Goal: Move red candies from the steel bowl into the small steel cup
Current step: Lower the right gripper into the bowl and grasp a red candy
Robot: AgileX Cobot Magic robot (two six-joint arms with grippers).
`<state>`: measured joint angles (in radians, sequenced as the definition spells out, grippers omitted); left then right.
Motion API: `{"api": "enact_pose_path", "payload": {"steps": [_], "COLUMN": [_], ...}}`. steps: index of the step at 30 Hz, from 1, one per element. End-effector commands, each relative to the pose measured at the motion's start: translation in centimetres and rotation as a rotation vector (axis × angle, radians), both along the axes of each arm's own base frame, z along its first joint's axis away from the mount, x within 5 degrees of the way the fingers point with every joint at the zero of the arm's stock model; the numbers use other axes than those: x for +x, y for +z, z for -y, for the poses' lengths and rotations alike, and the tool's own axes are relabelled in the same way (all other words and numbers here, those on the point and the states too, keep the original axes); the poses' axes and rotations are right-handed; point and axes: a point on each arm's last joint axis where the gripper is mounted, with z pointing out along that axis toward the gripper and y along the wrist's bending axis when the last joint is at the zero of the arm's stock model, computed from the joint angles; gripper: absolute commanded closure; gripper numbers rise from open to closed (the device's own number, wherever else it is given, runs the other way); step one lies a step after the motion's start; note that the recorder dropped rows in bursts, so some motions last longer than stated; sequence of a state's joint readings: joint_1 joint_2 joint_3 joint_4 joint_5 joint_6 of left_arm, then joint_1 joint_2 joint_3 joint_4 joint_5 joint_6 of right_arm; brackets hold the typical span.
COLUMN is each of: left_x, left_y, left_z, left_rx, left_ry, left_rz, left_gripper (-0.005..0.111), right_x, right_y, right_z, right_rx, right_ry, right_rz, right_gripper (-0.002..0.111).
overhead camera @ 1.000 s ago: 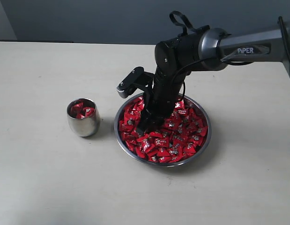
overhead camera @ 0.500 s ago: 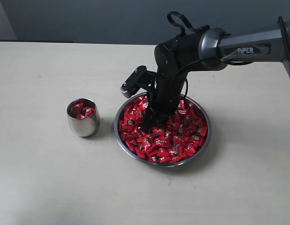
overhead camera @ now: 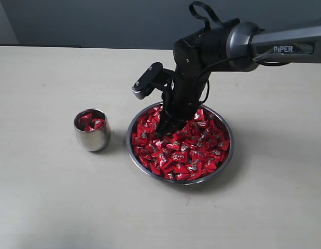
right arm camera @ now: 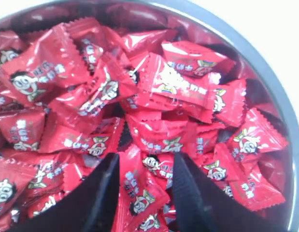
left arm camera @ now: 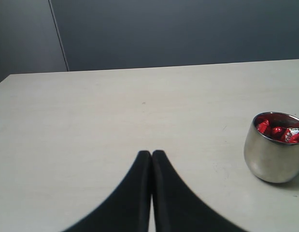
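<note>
Exterior: right gripper (overhead camera: 166,128) is low over the wide shallow steel bowl (overhead camera: 182,181), which is heaped with red foil-wrapped candies (overhead camera: 194,153). The small rounded steel cup (overhead camera: 93,139) stands well apart and is partly filled.
Left wrist: left gripper (left arm camera: 151,153) is closed and empty.
Right wrist: jaws are part open over the candies. Lower and grip one, lift straight, clear the neighbours, then cross to the cup.

A wide, shallow steel bowl (overhead camera: 184,181) of shiny silver metal with a thin rim is seen upright on a pale tabletop (overhead camera: 46,207), right of centre in the exterior view. It is filled almost to the rim with a loose heap of red candies (overhead camera: 194,153), each in a glossy, crimped red wrapper printed with a small cartoon face and white marks. The wrappers are piled at all angles. To the bowl's left, near it but not touching, a small steel cup (overhead camera: 93,137) with a rounded, polished body is set upright. A few more of the sweets are seen inside it, below its rim.
</note>
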<state>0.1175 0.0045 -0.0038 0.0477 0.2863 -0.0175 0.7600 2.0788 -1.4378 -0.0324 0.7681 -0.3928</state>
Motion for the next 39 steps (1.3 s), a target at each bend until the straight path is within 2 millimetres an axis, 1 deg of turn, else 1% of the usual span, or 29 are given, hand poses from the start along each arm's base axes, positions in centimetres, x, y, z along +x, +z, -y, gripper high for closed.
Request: {"api": "enact_pose_path", "payload": {"steps": [1, 5, 16, 20, 23, 27, 31, 39], "left_x": [0.0, 0.0, 0.0, 0.0, 0.0, 0.0, 0.0, 0.0], "left_y": [-0.1, -0.1, -0.1, -0.1, -0.1, -0.1, -0.1, -0.1], "left_z": [0.0, 0.0, 0.0, 0.0, 0.0, 0.0, 0.0, 0.0], "left_rx": [-0.004, -0.004, -0.004, -0.004, -0.004, -0.004, -0.004, -0.004], "left_ry": [0.001, 0.001, 0.001, 0.001, 0.001, 0.001, 0.001, 0.001], "left_rz": [0.003, 0.003, 0.003, 0.003, 0.003, 0.003, 0.003, 0.003], "left_gripper": [0.106, 0.106, 0.106, 0.106, 0.106, 0.106, 0.106, 0.106], "right_x": [0.1, 0.1, -0.4, -0.3, -0.3, -0.3, -0.2, 0.1], "right_y": [0.9, 0.5, 0.4, 0.4, -0.9, -1.5, -1.8, -1.7], "right_z": [0.1, 0.1, 0.5, 0.4, 0.3, 0.3, 0.3, 0.3], "right_rx": [0.011, 0.001, -0.045, -0.030, -0.053, -0.062, -0.071, -0.069], "right_ry": [0.000, -0.002, -0.011, -0.013, -0.013, -0.016, -0.010, 0.007], "right_rz": [0.023, 0.012, -0.046, -0.036, -0.061, -0.077, -0.072, -0.034], "right_gripper": [0.072, 0.072, 0.072, 0.072, 0.072, 0.072, 0.072, 0.072]}}
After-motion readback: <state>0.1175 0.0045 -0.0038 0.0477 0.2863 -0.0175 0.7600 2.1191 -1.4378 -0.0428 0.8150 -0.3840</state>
